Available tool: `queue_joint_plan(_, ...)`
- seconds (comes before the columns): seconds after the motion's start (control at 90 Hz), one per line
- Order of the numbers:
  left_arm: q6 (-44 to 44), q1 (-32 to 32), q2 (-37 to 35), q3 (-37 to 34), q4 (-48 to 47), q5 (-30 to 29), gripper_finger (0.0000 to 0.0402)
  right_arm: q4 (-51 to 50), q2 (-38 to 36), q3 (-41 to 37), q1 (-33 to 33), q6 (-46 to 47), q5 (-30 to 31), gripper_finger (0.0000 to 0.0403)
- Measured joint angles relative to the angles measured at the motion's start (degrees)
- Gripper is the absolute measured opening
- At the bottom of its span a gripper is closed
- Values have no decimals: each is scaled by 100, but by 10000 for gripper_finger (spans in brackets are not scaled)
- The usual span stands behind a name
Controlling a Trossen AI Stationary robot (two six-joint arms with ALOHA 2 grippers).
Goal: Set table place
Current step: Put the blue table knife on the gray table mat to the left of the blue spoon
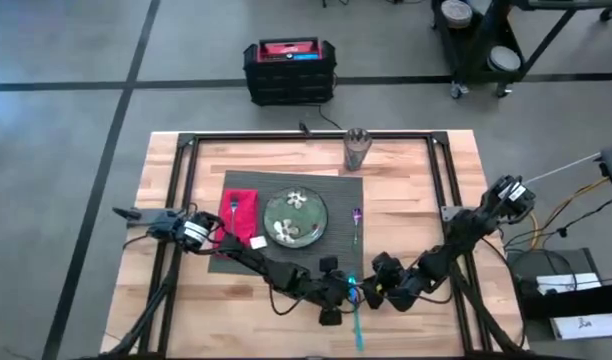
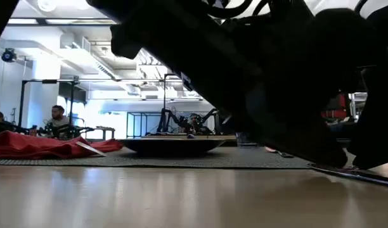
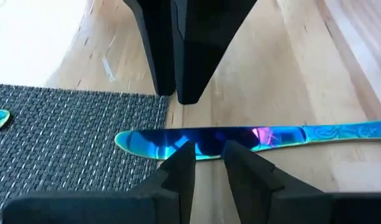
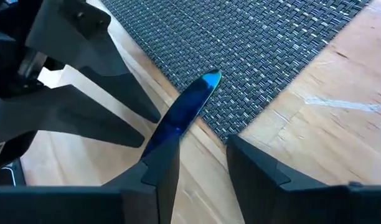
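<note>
Both end effectors (image 1: 338, 290) (image 1: 369, 291), seemingly open, over blue knife (image 3: 240, 138).

Grey concrete floor (image 1: 66, 120) crossed by dark seams, a black-and-red crate (image 1: 288, 70) standing on it, a wheeled black cart (image 1: 486, 45) off in the corner, bright ceiling lights (image 2: 48, 6) glowing overhead.

Black crate (image 1: 289, 72) with red top on grey floor (image 1: 66, 120) beyond the counter's far edge. Wheeled cart (image 1: 486, 45) at far right. Two seated people (image 2: 54, 117) in the room behind
</note>
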Motion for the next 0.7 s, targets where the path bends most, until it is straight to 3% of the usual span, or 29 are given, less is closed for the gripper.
queue_joint_plan(0.289,-59,2,148,7,63,22,75,182,6,0,4,96,-48,142)
queue_joint_plan(0.478,-61,4,153,-3,52,37,75,855,477,51,44,49,-63,146)
queue_joint_plan(0.7,-54,4,155,-26,68,44,75,224,925,692,38,250,-48,133)
